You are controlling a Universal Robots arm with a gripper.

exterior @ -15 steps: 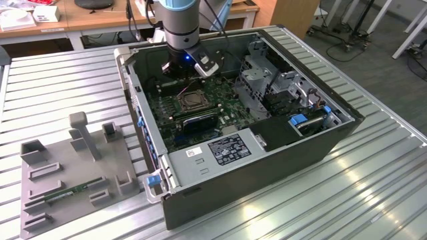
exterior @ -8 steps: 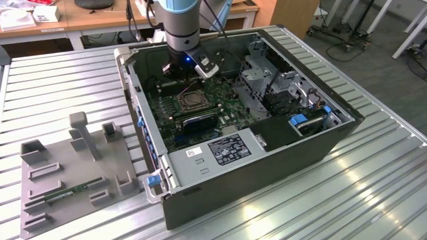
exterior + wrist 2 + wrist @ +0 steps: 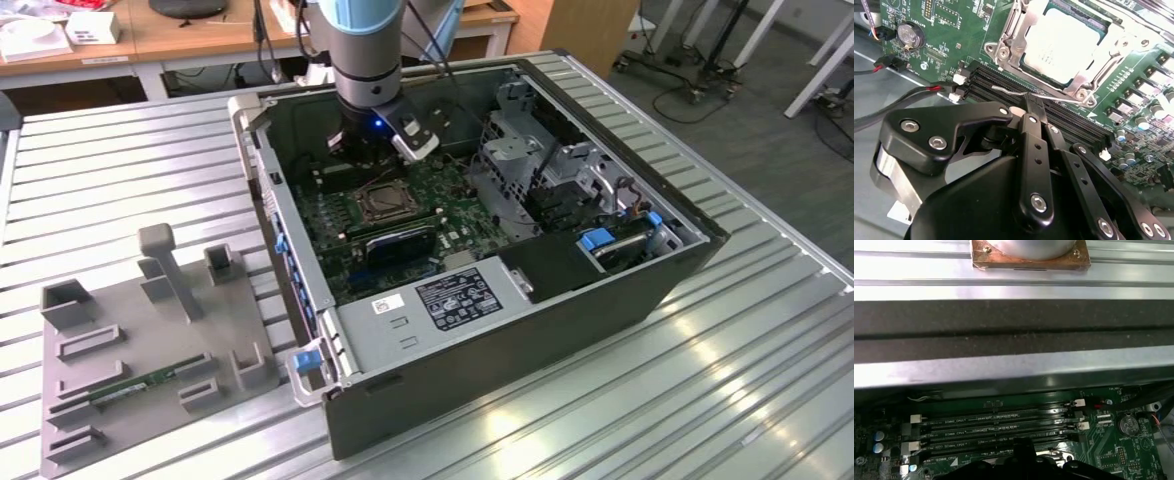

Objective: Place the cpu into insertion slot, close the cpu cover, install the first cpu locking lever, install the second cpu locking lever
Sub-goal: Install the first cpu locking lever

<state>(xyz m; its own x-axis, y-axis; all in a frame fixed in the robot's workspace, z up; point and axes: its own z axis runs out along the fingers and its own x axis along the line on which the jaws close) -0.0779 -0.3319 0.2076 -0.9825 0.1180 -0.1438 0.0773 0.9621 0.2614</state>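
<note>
The cpu (image 3: 1064, 42) lies flat in its socket on the green motherboard, its pale silvery face up. The cpu cover (image 3: 1081, 82), a silvery frame, lies down around it. A thin wire locking lever (image 3: 1006, 91) runs along the socket's edge next to the memory slots. My gripper (image 3: 1031, 105) is shut, its black tips together and resting against that lever's wire. Whether they pinch it or only press on it is unclear. In the exterior view the gripper (image 3: 380, 160) reaches down into the open computer case just beyond the socket (image 3: 380, 202).
Black memory slots (image 3: 999, 432) lie between the socket and the case wall (image 3: 1014, 340). Red and black wires (image 3: 919, 91) and a coin battery (image 3: 907, 35) sit nearby. A drive cage (image 3: 527, 150) stands on the exterior view's right. A grey fixture tray (image 3: 147, 340) holds a green memory stick (image 3: 140, 385).
</note>
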